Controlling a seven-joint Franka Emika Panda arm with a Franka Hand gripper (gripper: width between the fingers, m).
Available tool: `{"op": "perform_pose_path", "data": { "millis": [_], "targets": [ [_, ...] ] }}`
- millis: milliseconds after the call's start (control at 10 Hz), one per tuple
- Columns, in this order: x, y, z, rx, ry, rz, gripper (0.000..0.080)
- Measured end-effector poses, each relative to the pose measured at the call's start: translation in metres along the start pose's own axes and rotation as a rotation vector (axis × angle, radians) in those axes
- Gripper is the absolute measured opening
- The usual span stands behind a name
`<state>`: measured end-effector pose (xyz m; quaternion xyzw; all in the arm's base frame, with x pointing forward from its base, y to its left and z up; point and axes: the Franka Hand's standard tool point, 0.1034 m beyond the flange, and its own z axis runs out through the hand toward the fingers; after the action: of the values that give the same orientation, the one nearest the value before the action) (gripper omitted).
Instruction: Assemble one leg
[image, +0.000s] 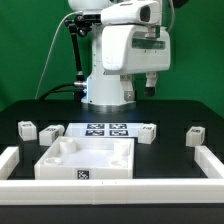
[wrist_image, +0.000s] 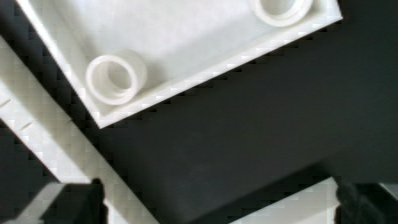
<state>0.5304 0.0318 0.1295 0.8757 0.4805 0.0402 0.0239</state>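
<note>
The white square tabletop (image: 85, 160) lies at the front of the black table, with a raised rim and round corner sockets. Several small white legs with black-and-white tags lie behind it: two on the exterior view's left (image: 27, 128) (image: 52, 130) and two on the right (image: 147, 131) (image: 195, 135). My gripper (image: 140, 88) hangs high above the table, well above all parts. In the wrist view the gripper (wrist_image: 217, 205) is open and empty. Its dark fingertips (wrist_image: 71, 205) stand far apart over black table. The tabletop (wrist_image: 196, 50) shows two round sockets. No leg shows in the wrist view.
The marker board (image: 107, 129) lies between the legs at the back. A low white wall (image: 10, 160) borders the work area on the left, right and front; a strip of it shows in the wrist view (wrist_image: 36, 130).
</note>
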Motion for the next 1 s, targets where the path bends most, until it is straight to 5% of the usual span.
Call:
{"op": "perform_pose_path", "data": {
  "millis": [800, 1000],
  "targets": [
    [0.0, -0.001, 0.002, 0.003, -0.002, -0.001, 0.065],
    [-0.023, -0.008, 0.017, 0.004, 0.004, -0.102, 0.065]
  ]
}}
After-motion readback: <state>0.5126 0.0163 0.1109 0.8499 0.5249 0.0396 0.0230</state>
